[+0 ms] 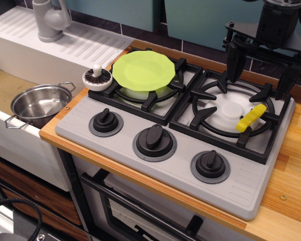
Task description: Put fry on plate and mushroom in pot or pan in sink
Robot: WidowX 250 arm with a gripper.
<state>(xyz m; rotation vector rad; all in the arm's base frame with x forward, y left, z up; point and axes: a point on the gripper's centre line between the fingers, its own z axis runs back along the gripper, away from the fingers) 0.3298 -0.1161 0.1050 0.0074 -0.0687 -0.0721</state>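
A wooden surface (291, 165) carries a grey two-burner stove (241, 186), with a teal wall and dark tiles behind it. At far left the white sink (20, 55) drops below the counter, its ribbed drainboard running along the back, and a grey faucet (50, 20) stands on that board.

Inside the sink, near its front right corner, sits the steel pot (40, 104), upright and empty, wire handles out to either side.

Just right of the pot, on the stove's back left corner, the mushroom (97, 78) lies cap down with its gills and knob stem facing up, touching the edge of the black grate (155, 98). The green plate (143, 70) rests on that left grate, just beside the mushroom, covering most of the burner; nothing lies on it.

Along the front of the stove three black knobs (154, 136) stand in a row, well clear of the toys.

On the right burner the yellow fry (251, 118) lies tilted across the grate bars at the burner's right side, next to the white burner cap (234, 111).

Above the back of the right burner hangs the black end effector (261, 68), its two fingers spread wide and holding nothing, above and behind the fry without touching it. The grate bars under the fry leave gaps on either side of it.
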